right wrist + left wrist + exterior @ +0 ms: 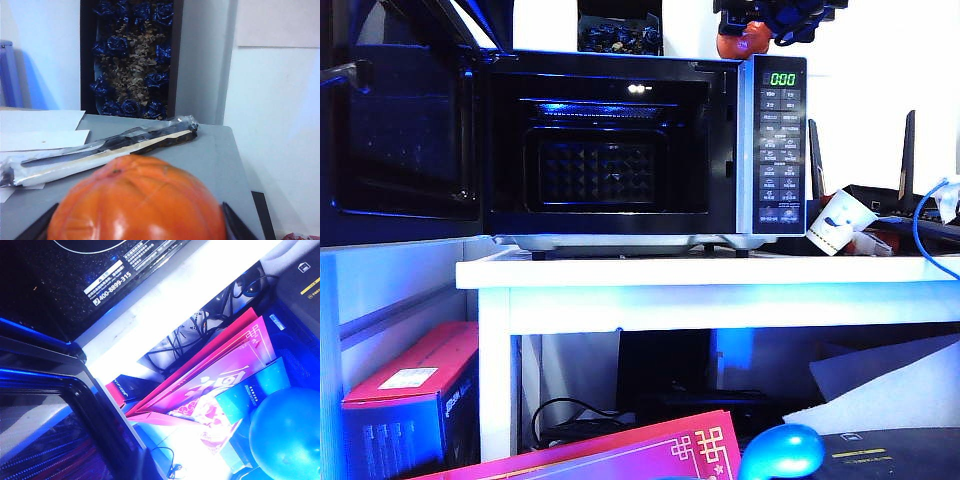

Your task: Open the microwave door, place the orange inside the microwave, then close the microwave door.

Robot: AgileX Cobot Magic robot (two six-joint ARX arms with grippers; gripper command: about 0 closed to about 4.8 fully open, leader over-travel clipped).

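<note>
White table spans mid-frame in the exterior view, washed in blue-tinted light; white wall fills the upper right. Beneath the table: red box at lower left, black cables, pink patterned carton and blue ball along the bottom edge. Framed panel of dark blue flowers hangs at upper centre.

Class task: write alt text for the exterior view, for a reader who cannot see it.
A microwave stands on a white table with its door swung open to the left and its cavity empty. On top of it, the right end effector is at the orange. A tipped paper cup lies beside it.
</note>
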